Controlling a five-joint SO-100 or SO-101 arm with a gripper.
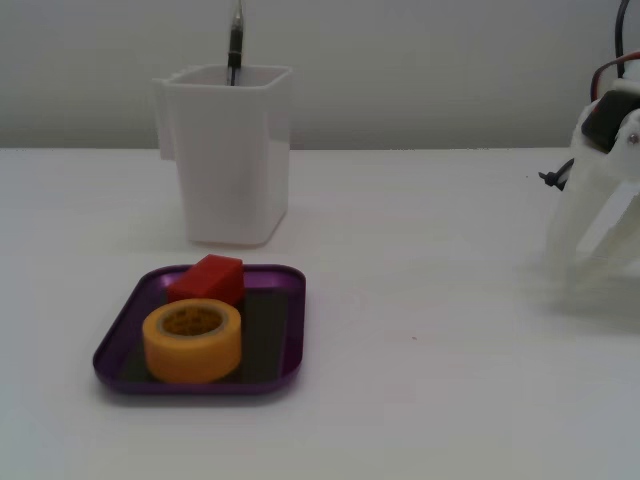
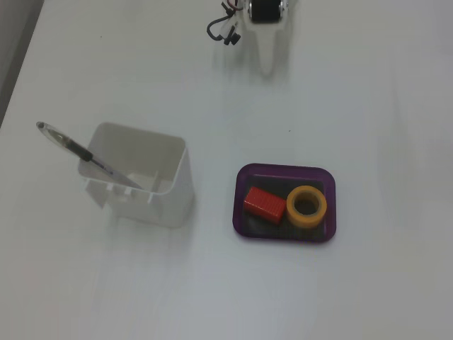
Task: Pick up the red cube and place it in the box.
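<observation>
The red cube (image 1: 207,279) lies inside the purple box (image 1: 120,345), at its far side, touching or just behind a yellow tape roll (image 1: 192,341). In the other fixed view the cube (image 2: 265,205) lies in the left half of the box (image 2: 244,177), with the roll (image 2: 306,206) to its right. My white gripper (image 1: 580,272) hangs far to the right of the box, empty, with its fingers closed and pointing down at the table. From above it (image 2: 267,64) shows at the top edge, well away from the box.
A tall white plastic container (image 1: 231,155) with a pen (image 1: 235,45) in it stands just behind the box. From above, the container (image 2: 141,177) is left of the box. Dark cables (image 2: 223,30) hang from the gripper's wrist.
</observation>
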